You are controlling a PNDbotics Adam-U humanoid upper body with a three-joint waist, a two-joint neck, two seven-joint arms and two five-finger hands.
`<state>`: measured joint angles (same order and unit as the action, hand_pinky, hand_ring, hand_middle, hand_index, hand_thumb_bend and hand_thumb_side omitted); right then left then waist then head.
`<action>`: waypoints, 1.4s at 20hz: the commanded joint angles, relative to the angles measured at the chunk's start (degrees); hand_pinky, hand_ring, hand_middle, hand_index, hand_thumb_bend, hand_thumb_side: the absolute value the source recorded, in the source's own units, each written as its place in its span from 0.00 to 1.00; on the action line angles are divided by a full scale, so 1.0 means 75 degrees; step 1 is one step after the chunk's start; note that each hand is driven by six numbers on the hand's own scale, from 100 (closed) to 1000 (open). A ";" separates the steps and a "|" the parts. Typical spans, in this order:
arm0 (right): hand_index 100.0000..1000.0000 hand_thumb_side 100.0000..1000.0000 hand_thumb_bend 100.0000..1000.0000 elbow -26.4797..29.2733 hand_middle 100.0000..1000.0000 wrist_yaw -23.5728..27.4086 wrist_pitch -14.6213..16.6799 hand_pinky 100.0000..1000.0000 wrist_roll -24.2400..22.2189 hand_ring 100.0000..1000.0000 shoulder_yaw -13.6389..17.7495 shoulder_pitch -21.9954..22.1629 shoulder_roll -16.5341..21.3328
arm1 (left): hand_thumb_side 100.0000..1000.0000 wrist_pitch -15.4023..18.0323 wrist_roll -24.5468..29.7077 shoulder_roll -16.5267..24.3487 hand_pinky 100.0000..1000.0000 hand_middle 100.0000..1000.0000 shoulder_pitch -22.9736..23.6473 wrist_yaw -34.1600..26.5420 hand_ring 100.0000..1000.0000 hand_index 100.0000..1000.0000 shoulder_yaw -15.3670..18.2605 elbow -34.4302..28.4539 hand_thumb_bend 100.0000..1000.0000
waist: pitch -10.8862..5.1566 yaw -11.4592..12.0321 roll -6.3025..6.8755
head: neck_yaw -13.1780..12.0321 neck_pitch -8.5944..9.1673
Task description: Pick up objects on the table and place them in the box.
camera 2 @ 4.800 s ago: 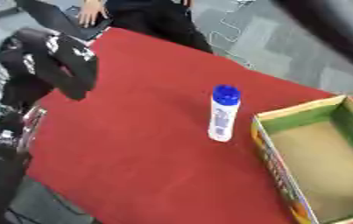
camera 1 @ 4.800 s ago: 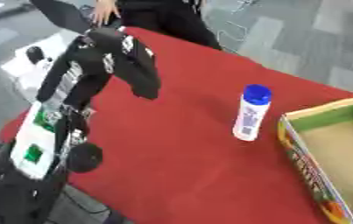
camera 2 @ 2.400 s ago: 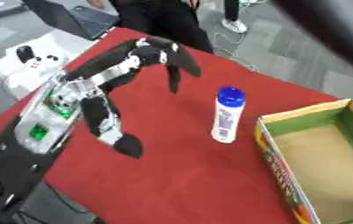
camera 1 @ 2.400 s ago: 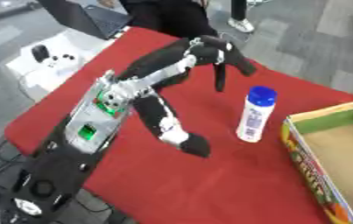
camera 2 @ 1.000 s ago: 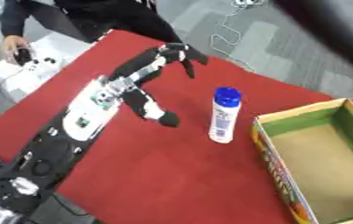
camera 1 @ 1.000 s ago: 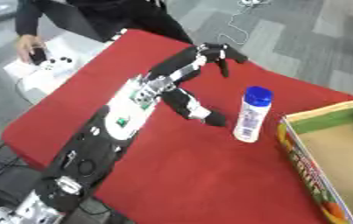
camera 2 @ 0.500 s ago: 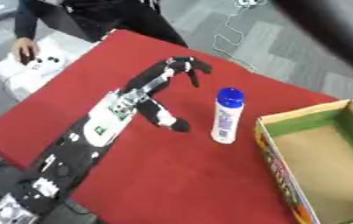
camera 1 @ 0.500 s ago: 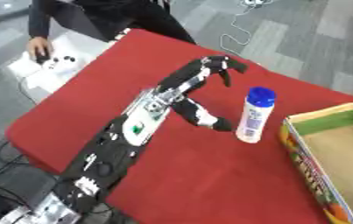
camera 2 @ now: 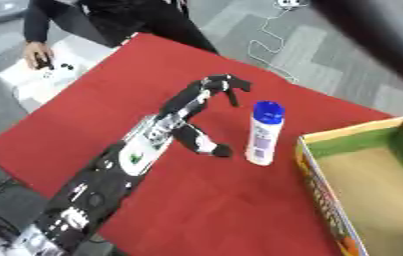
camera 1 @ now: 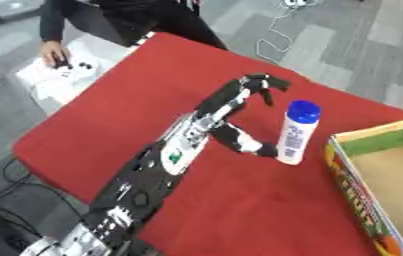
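A white bottle (camera 1: pixel 292 135) with a blue cap stands upright on the red table (camera 1: pixel 99 115). Just to its right lies an open cardboard box (camera 2: pixel 320 142) with a green inner wall, nothing showing inside. My left arm reaches in from the lower left. My left hand (camera 1: pixel 211 119) is open just left of the bottle. Its fingers (camera 1: pixel 261 84) stretch up level with the cap, tips bent. The thumb (camera 1: pixel 250 146) points at the bottle's base and looks to touch it or nearly so. My right hand shows in neither view.
Beyond the table's far left corner a person's hand rests on a white device (camera 1: pixel 60 62). A white cable (camera 1: pixel 274 35) lies on the grey floor behind. A dark blurred shape (camera 2: pixel 379 40) crosses the upper right of the right eye view.
My left hand has swung from the table's left side to the right, up to the bottle; its thumb now lies by the bottle's base. The bottle and box have not moved.
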<state>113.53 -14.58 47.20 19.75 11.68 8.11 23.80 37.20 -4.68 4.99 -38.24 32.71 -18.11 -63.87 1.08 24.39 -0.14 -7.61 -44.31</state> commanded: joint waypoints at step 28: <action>0.32 0.92 0.03 0.0142 0.25 0.0079 -0.0127 0.00 -0.0333 0.20 0.0038 -0.0084 0.0225 | 0.86 0.0100 0.0152 0.0103 0.62 0.69 -0.0944 0.0456 0.51 0.87 0.0486 0.0925 0.69 | -0.0112 -0.0065 0.0030 | -0.0291 0.0103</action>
<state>113.53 -14.31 46.11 17.27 11.67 8.03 23.83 37.78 -4.02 4.97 -43.85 36.63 -15.23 -57.03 0.79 24.00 0.01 -8.94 -44.18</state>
